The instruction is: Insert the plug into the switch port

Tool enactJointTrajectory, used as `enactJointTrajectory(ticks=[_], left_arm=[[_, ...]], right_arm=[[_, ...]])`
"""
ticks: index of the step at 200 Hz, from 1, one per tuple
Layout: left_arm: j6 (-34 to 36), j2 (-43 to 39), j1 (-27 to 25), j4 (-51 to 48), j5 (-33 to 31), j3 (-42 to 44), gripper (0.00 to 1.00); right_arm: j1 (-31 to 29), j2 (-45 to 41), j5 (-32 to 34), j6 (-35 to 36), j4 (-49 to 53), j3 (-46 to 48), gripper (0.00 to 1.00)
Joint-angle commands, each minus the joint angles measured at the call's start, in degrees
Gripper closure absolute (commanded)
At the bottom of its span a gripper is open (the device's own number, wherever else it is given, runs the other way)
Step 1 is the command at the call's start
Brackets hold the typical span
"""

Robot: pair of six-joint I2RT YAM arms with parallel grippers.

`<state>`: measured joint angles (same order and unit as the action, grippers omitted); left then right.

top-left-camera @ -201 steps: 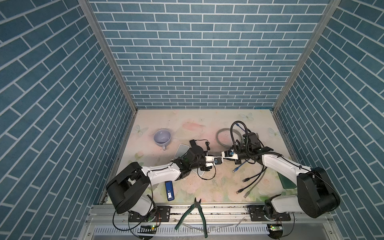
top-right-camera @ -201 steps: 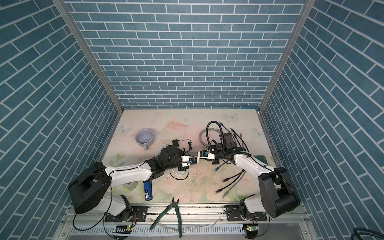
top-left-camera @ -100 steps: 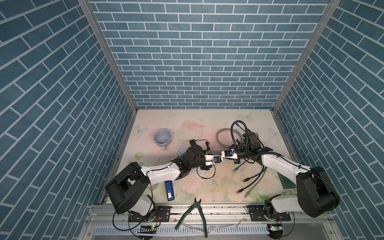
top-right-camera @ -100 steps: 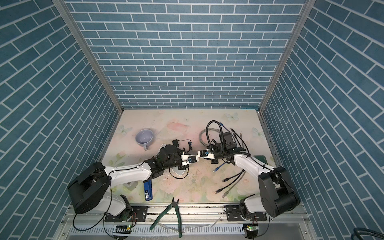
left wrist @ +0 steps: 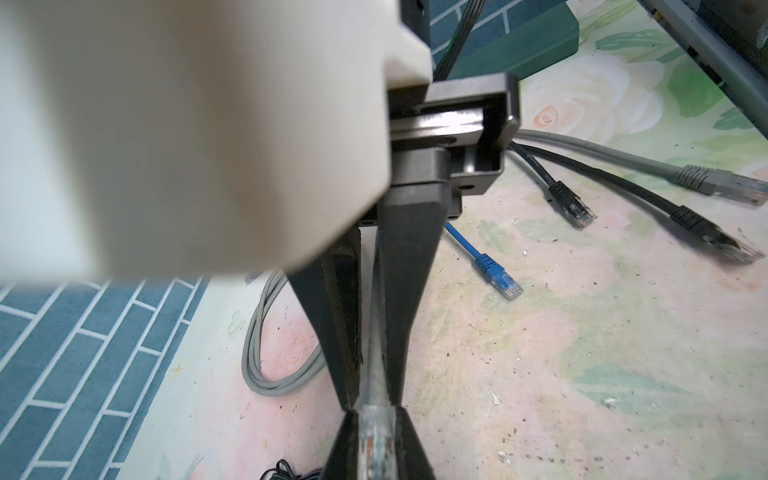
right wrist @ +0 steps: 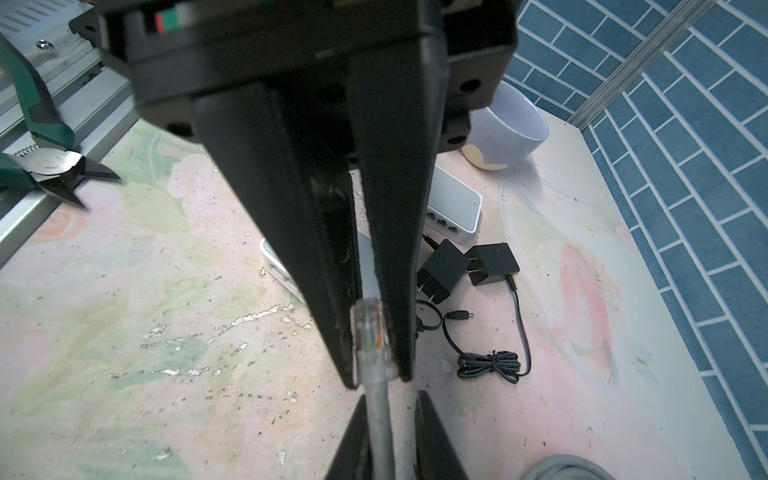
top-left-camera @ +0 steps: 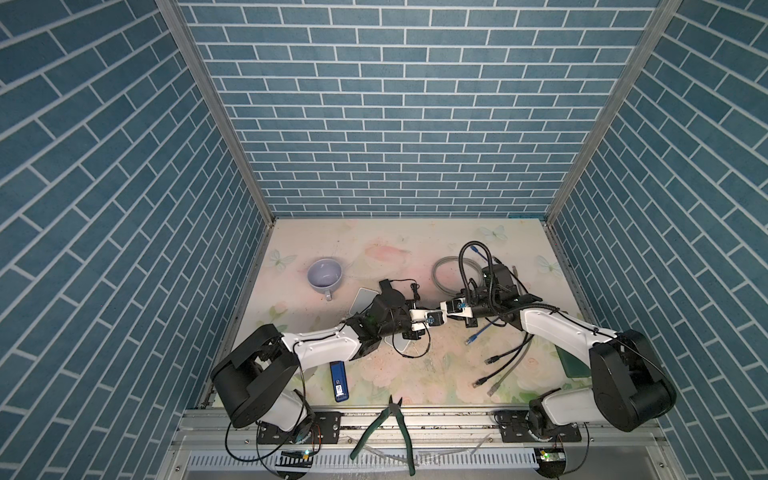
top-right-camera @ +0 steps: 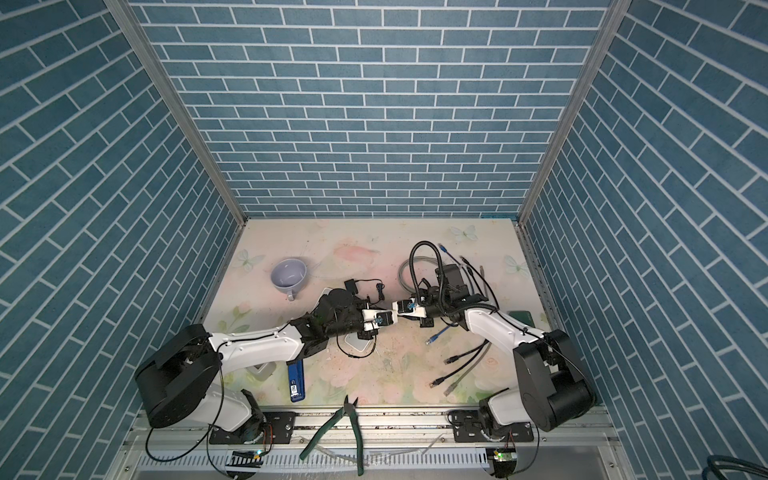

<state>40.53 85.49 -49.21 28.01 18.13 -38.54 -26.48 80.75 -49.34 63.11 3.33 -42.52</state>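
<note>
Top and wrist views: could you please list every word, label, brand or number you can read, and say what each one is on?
Nothing here can be read.
Blue stick: white label with dark print, too small to read in both top views.
Black cable: white print along its jacket, too blurred to read.
White switch: no legible marking.

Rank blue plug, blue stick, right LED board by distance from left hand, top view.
From the left hand, in a top view:
1. blue plug, just front-right
2. blue stick, front left by the arm
3. right LED board, front right past the rail
</note>
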Motion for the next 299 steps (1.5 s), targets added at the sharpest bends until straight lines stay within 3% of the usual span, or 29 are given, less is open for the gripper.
enactJointTrajectory(ticks=[1,79,168,248,263,278,299], left_arm=[[-0.9,1.1,-0.1,-1.4,-0.6,0.3,0.84],[-2.6,1.3,0.7,-0.7,-1.7,1.7,0.84],[-4.3,2.6,1.1,1.5,-1.7,2.0,0.84],[-6.1,4.2,1.2,4.0,-1.7,1.6,0.84],[-6.3,4.5,1.2,4.2,-1.8,1.7,0.84],[-6.8,4.7,1.2,5.0,-2.1,2.1,0.80],[-8.1,4.6,1.2,7.5,-3.3,3.4,0.70]], right_arm=[[-1.9,-1.4,-3.9,-0.5,-1.6,0.0,0.80],[-2.0,-4.3,0.2,-0.5,0.3,0.5,0.79],[-2.0,-4.6,-2.8,-0.4,0.1,1.2,0.74],[-2.1,-4.4,-6.0,-1.5,-2.8,2.1,0.83],[-2.1,-4.7,-6.6,-1.8,-3.5,2.3,0.90],[-2.1,-4.8,-6.7,-2.0,-3.7,2.1,1.00],[-2.1,-4.3,-6.1,-2.5,-2.9,1.6,1.00]])
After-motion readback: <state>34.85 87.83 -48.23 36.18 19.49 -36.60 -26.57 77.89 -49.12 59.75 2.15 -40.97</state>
